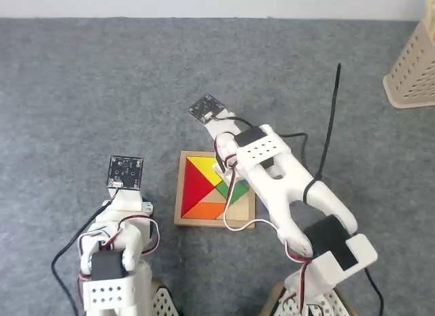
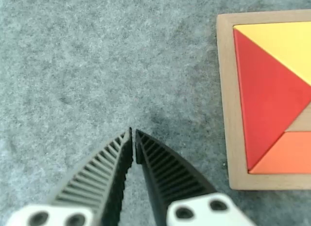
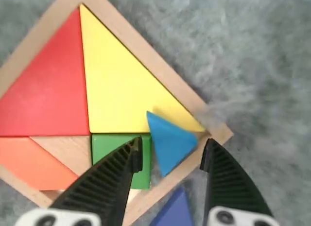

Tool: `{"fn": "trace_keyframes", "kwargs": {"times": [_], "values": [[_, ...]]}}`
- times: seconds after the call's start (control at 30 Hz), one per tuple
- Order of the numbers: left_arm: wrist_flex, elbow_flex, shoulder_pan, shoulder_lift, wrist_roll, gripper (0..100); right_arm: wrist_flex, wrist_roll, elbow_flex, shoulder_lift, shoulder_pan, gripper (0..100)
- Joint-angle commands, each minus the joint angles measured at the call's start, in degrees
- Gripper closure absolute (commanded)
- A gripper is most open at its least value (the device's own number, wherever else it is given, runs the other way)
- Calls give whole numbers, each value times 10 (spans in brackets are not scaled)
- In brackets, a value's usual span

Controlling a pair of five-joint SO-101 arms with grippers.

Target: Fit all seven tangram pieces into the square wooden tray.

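Placing step — small blue triangle (image 3: 170, 141) askew in wooden tray (image 3: 219, 133) corner, tip riding on yellow triangle (image 3: 121, 90). Right gripper (image 3: 173, 150) spread wide astride it, gripping nothing; left gripper (image 2: 133, 138) closed, empty, over desk (image 2: 73, 65). Next, probably — nudge flat.

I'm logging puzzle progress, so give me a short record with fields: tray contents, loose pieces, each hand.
Tray: wooden tray on grey carpet
In tray: red piece, yellow piece, green piece, orange piece
Not seated: blue triangle, tilted at the tray's corner; darker blue piece at the tray's edge
Right hand: open, fingers either side of blue triangle
Left hand: shut, over carpet beside tray
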Motion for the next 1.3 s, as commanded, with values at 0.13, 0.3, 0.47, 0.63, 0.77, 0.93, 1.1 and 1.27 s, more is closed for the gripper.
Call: {"fn": "trace_keyframes", "kwargs": {"times": [0.13,0.3,0.47,0.63,0.77,0.93,1.1,1.27], "values": [[4,-4,0,-11,-3,988,-26,11,-6,-7,6,793],[4,-4,0,-11,-3,988,-39,12,-9,29,8,794],[4,-4,0,-11,-3,988,-35,12,-15,36,8,796],[4,-4,0,-11,-3,988,-25,11,-16,33,8,820],[4,-4,0,-11,-3,988,-25,11,-18,30,15,913],[4,-4,0,-11,-3,988,-22,10,-25,27,35,929],[4,-4,0,-11,-3,988,2,10,-26,-15,30,930],[4,-4,0,-11,-3,988,9,32,1,-87,22,932]]}}
